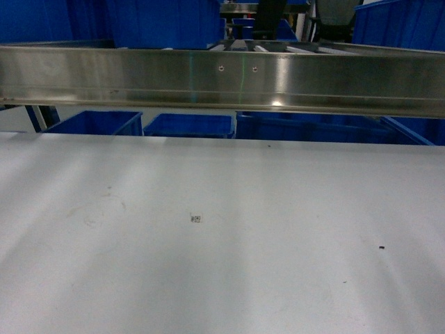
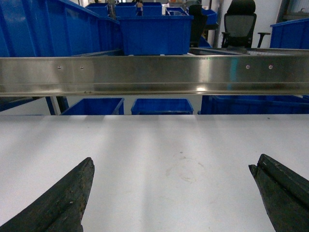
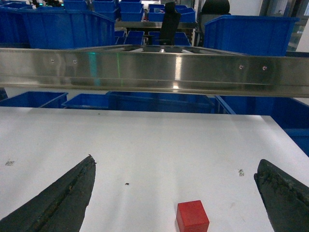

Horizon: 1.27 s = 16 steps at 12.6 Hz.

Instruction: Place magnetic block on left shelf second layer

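The magnetic block (image 3: 192, 216), a small red piece, lies on the white table (image 3: 145, 145) at the bottom of the right wrist view. My right gripper (image 3: 175, 162) is open, its dark fingers (image 3: 63, 203) wide apart on either side of the block and not touching it. My left gripper (image 2: 171, 162) is also open, with only bare table between its fingers (image 2: 63, 203). The head view shows neither gripper nor the block. Roller tracks (image 3: 145, 48) show behind the rail; I cannot tell whether they belong to the left shelf.
A long steel rail (image 1: 222, 80) runs across the table's far edge. Behind and below it stand big blue crates (image 1: 188, 125) (image 2: 154, 31). A black office chair (image 2: 240, 24) stands far back. The table's right edge (image 3: 285, 140) is near the right gripper.
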### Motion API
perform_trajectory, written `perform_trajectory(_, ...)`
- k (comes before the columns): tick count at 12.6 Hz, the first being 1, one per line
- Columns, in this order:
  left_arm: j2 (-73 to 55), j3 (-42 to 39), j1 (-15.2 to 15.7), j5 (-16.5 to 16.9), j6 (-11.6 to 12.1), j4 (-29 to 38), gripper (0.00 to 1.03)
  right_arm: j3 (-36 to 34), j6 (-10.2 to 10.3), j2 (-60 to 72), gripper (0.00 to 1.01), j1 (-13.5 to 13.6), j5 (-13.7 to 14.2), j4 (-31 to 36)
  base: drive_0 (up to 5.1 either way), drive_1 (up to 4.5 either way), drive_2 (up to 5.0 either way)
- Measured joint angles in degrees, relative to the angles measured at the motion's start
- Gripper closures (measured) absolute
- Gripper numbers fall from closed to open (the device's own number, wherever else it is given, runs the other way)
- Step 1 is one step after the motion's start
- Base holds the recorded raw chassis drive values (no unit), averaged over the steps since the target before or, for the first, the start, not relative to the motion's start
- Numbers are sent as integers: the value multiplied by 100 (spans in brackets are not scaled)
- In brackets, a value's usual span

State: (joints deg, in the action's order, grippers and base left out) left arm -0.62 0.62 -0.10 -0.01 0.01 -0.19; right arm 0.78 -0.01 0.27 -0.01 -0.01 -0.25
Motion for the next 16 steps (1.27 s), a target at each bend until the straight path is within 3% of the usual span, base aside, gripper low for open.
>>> perform_trajectory(1, 0, 0, 0, 0, 0, 0, 5, 0, 28, 7, 3, -9, -37, -68, 0, 0, 0)
perform_trajectory(2, 0, 0, 0, 2, 0, 0, 5, -2, 264, 710, 3, -205, -236, 682, 0, 0, 0)
perform_trajectory(3, 0, 0, 0, 0, -2, 0, 5, 11, 326, 2116, 3, -179, -354, 1751, 0, 0, 0)
perform_trajectory(6, 0, 0, 0, 0, -2, 0, 5, 929, 275, 5646, 3, -280, -702, 3915, 0, 0, 0)
perform_trajectory(8, 0, 0, 0, 0, 0, 0, 5, 1794, -210, 8262, 3, -402, -610, 4750, 0, 0, 0)
perform_trajectory(10, 0, 0, 0, 0, -2, 0, 5, 1928, -741, 9770, 3, -704, -579, 5327, 0, 0, 0)
perform_trajectory(12, 0, 0, 0, 0, 0, 0, 5, 1906, -863, 10292, 3, -750, -570, 5890, 0, 0, 0)
perform_trajectory(16, 0, 0, 0, 0, 0, 0, 5, 1759, -866, 11300, 3, -986, -507, 6784, 0, 0, 0)
